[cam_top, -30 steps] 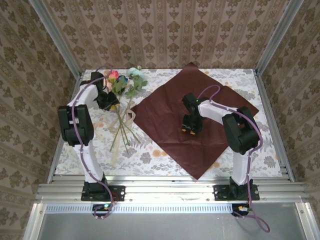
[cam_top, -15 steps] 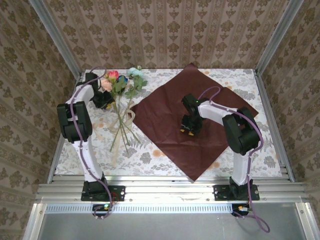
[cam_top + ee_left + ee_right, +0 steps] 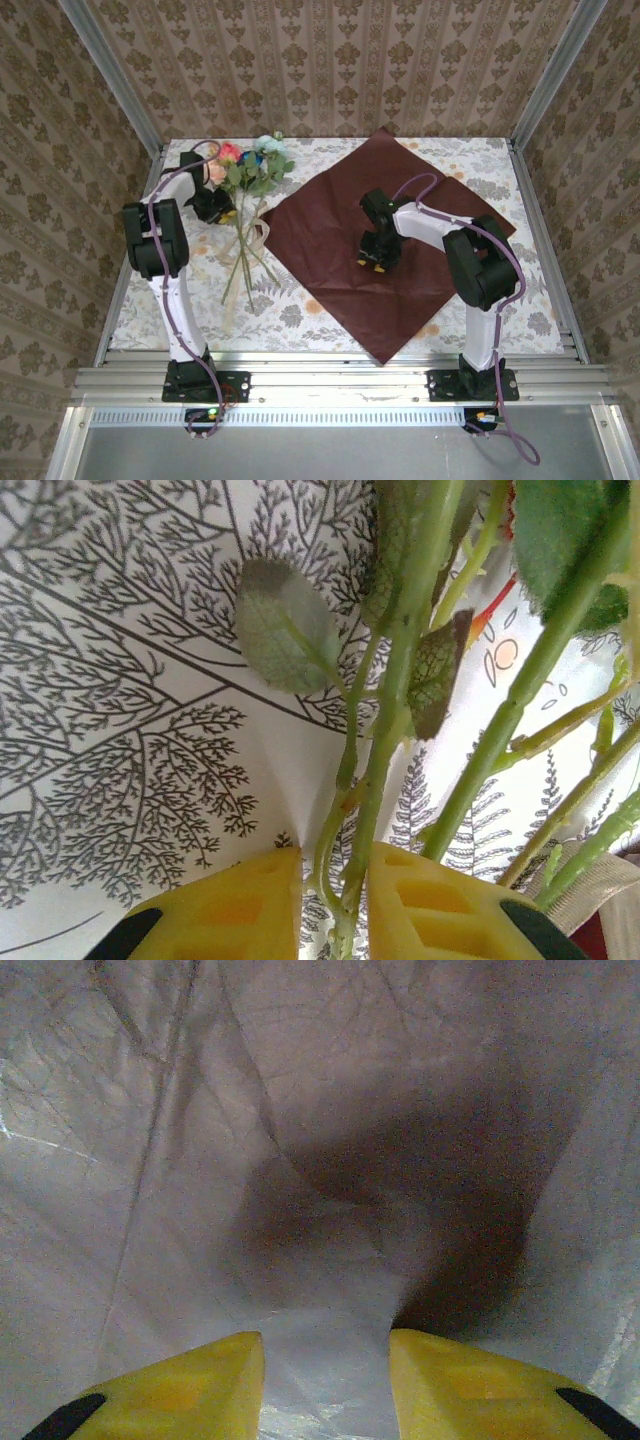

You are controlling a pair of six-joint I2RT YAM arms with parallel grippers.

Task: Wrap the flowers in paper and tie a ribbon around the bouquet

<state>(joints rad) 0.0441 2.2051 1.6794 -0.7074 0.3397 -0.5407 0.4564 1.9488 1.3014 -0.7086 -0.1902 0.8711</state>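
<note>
Overhead view was evenly and softly lit, sharp throughout, with faint shadows beneath both arms. The left wrist view was bright, near stems slightly soft. In the right wrist view the paper [image 3: 330,1110] looked washed-out and greyish, with a dark shadow at centre and mild blur.
</note>
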